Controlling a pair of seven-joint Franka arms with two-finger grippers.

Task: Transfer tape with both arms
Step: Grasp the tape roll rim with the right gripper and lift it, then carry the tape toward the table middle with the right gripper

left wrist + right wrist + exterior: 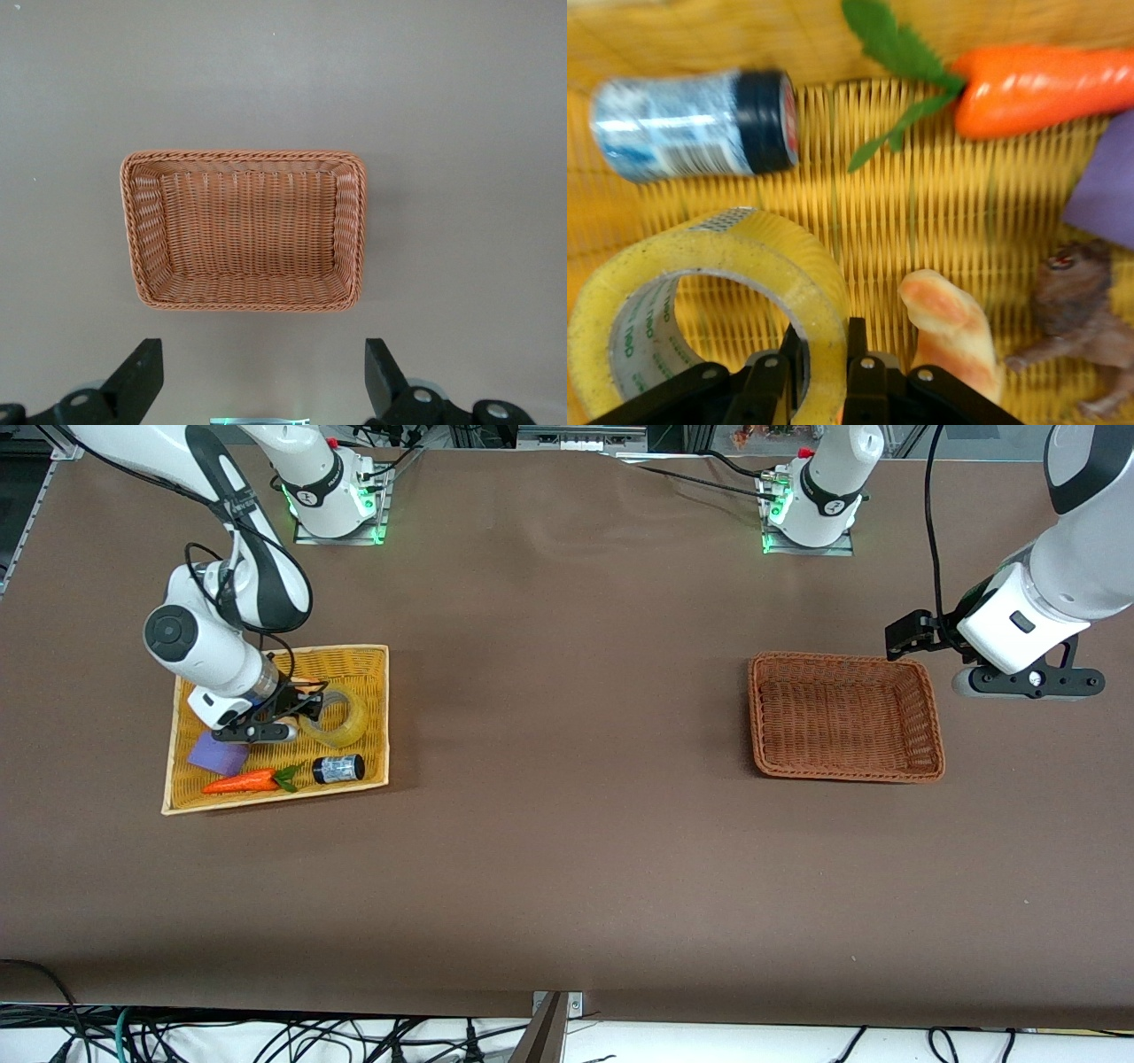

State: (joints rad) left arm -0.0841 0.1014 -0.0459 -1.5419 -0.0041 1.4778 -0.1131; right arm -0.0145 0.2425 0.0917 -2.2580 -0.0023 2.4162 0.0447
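The tape (344, 722) is a yellowish roll that sits tilted in the yellow wicker tray (379, 682) at the right arm's end of the table. My right gripper (312, 705) is shut on the tape's wall. In the right wrist view one finger is inside the tape's (700, 283) ring and one outside, with my right gripper (824, 350) at the roll's edge. My left gripper (912, 636) is open and empty, held in the air beside the brown wicker basket (755, 717). The left wrist view shows my left gripper (264, 372) apart from the empty basket (239, 158).
The yellow tray also holds a toy carrot (241, 782), a small dark-capped bottle (338, 768) and a purple block (218, 754). The right wrist view shows a striped bread toy (948, 328) beside the tape and a small brown figure (1081, 319).
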